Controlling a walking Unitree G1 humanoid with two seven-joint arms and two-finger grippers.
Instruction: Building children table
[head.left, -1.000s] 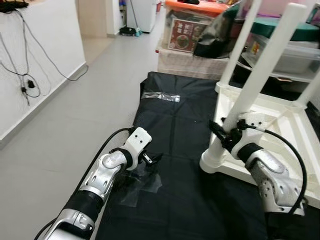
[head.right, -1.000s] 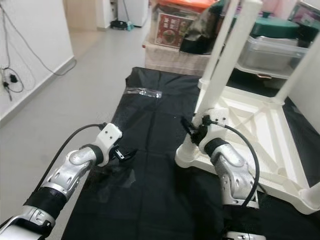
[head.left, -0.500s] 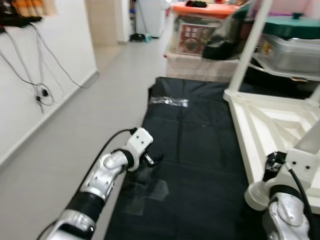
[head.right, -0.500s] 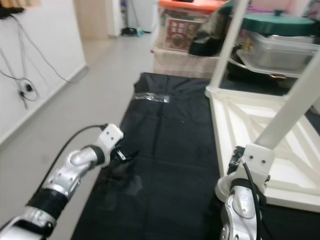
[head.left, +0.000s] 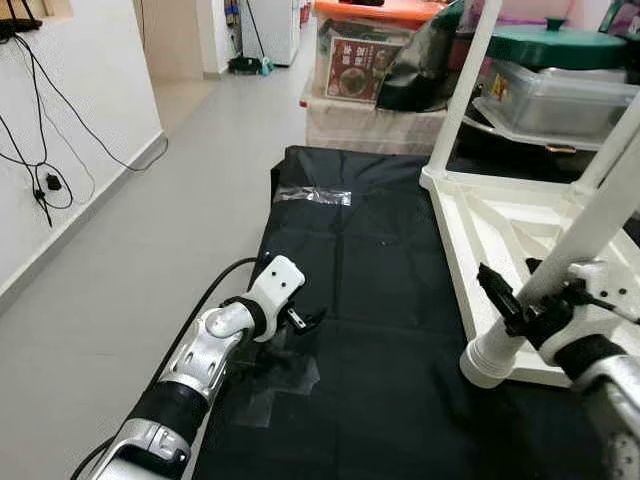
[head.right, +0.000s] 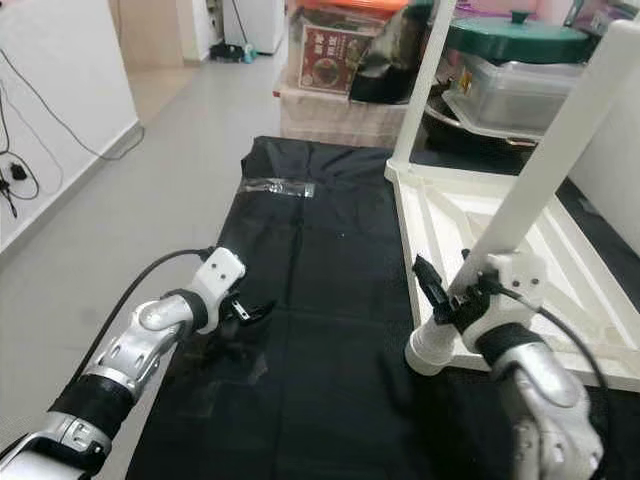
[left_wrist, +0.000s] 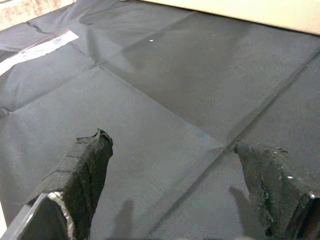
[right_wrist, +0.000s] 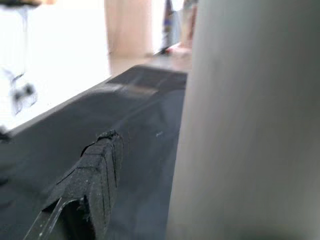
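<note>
Right gripper (head.right: 445, 290) is open around a white leg (head.right: 540, 180) of the upturned table (head.left: 520, 235) on the black sheet (head.left: 370, 300). Left gripper (left_wrist: 175, 185) hovers wide over the sheet's left edge. Behind, bins (head.left: 555, 95); labels unreadable.

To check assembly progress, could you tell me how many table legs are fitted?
At least 3: two far legs at the upturned table's far corners, a near leg between the right claw's open fingers. Others may be hidden to the right.
</note>
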